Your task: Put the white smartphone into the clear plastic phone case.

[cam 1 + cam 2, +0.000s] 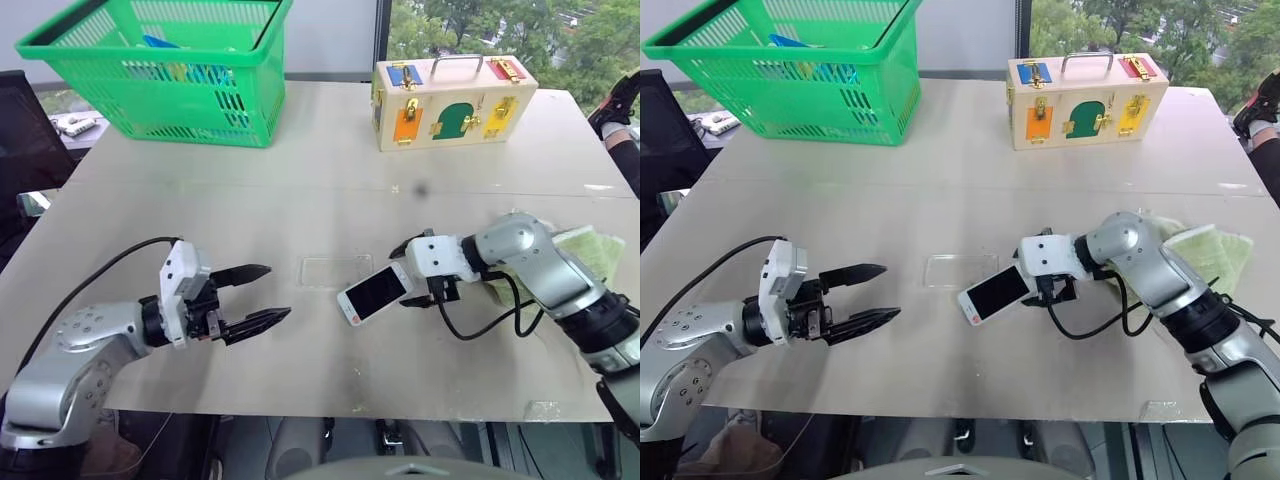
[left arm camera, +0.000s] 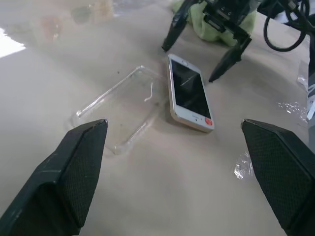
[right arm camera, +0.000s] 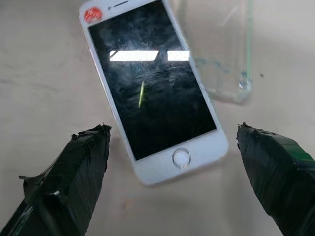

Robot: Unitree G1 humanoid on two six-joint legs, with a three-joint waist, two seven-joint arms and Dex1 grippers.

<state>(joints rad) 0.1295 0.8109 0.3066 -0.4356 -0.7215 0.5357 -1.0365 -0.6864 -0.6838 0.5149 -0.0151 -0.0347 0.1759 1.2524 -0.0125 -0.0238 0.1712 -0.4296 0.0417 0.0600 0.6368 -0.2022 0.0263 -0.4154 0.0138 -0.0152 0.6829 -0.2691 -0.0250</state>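
Item: white smartphone (image 1: 374,293). We found it lying screen-up on the table (image 1: 300,190), at an angle, just beside the clear plastic phone case (image 1: 327,271) and at the case's right end as we looked from the head. One corner sat close against the case rim; we could not tell whether the two touched. The phone was not seated in the case.

Item: clear plastic phone case. Flat on the table, open side up, empty, between the two arms.

Item: right gripper (image 3: 172,162). Fingers spread wide, released, straddling the home-button end of the phone without closing on it. Nothing held.

Item: left gripper (image 1: 255,297). Fingers spread wide, empty, hovering above the table and pointed toward the case, well apart from it.

Item: surroundings. Green basket (image 1: 160,70) and wooden latch box (image 1: 452,100) at the far edge; pale green cloth (image 1: 585,250) under the right arm.

Hazards, as we judged them: the case looked light and was not pinned down, so a nudge from the phone or a fingertip would likely push it across the table rather than let the phone drop in. The phone lay skewed to the case, so lowering it without first squaring it would probably leave a corner riding on the rim. Gripping a slim, smooth body by its edges risked a slip or a tilt on lifting.
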